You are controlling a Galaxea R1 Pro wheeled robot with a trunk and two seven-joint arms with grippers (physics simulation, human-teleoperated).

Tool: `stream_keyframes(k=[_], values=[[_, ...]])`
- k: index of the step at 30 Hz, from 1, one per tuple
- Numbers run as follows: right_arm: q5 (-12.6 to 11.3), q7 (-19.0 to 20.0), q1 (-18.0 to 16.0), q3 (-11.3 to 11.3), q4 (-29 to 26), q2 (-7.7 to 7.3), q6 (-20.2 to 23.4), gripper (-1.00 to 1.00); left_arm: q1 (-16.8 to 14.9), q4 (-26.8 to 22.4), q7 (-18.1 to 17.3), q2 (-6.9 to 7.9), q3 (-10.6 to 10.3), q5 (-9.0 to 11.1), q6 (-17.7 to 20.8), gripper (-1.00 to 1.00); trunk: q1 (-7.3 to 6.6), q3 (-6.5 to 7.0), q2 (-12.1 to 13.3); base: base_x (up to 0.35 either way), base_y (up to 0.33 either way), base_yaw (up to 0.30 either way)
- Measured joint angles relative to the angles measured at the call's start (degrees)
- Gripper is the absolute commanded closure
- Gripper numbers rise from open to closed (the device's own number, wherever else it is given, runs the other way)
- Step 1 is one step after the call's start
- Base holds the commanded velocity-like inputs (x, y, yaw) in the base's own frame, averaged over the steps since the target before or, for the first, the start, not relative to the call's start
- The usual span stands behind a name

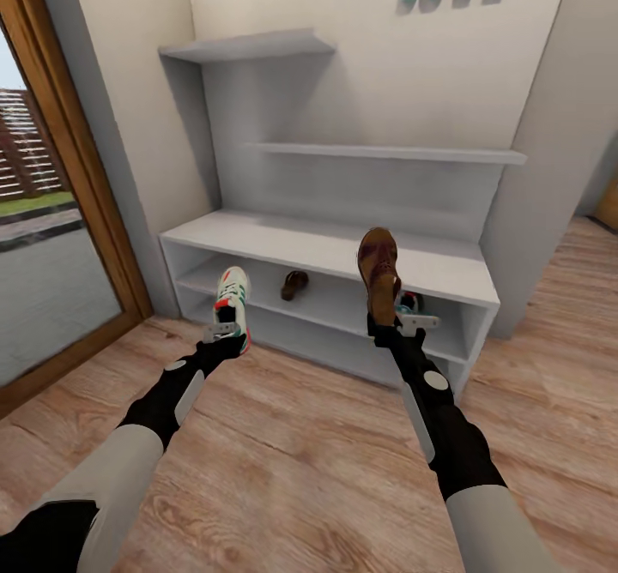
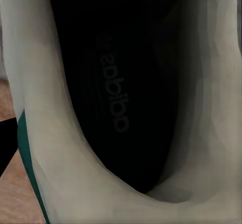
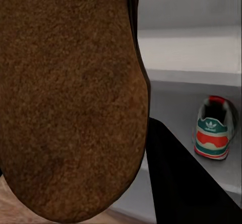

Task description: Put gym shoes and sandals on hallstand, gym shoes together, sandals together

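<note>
**Both arms loaded in front of the rack; two shoes already shelved**

The left gripper (image 1: pixel 225 330) is clamped on a sneaker (image 1: pixel 233 297), held toe-up at the lower left of the rack (image 1: pixel 343 251). The left wrist view looks straight down into that shoe's dark insole (image 2: pixel 113 93), so the grip is at the heel collar.

The right gripper (image 1: pixel 403 322) holds a sandal (image 1: pixel 378 273) by its heel end, long axis near vertical, toe rising in front of the bench top at centre frame. Its brown sole (image 3: pixel 70 98) covers most of the right wrist view.

On the shelf under the bench top, a second sandal (image 1: pixel 294 284) lies left of centre, and a second sneaker (image 3: pixel 214 131) stands towards the right, heel outward, just behind the right gripper.

Finding: each held shoe has its mate on the opposite side. The shelved sandal lies up-frame and left of the right gripper, nearer the left arm; the shelved sneaker lies nearer the right arm. In my judgement, pairing needs each arm to reach inward across centre, or one shelved shoe moved. Both held shoes must tip from upright to flat to clear the shelf opening. The floor (image 1: pixel 300 436) carries no shoes in view.
</note>
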Motion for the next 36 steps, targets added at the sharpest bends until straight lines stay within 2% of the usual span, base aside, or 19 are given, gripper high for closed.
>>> stream_keyframes(k=[12,23,36], values=[[0.0,0.0,0.0,0.02,-0.01,0.0,0.01,1.0,0.0,-0.01,0.0,0.0,0.0,-0.01,-0.01,1.0,0.01,0.0,0.0,0.004,0.01,-0.3],[0.0,0.0,0.0,-0.01,0.0,0.0,-0.01,1.0,-0.01,-0.03,0.01,0.0,0.0,0.02,0.01,1.0,0.01,0.0,0.0,0.0,0.236,-0.3],[0.0,0.0,-0.01,0.0,0.0,0.01,-0.01,1.0,0.01,-0.04,0.0,0.01,0.0,0.02,0.01,1.0,0.01,0.0,0.0,0.0,0.051,-0.228]])
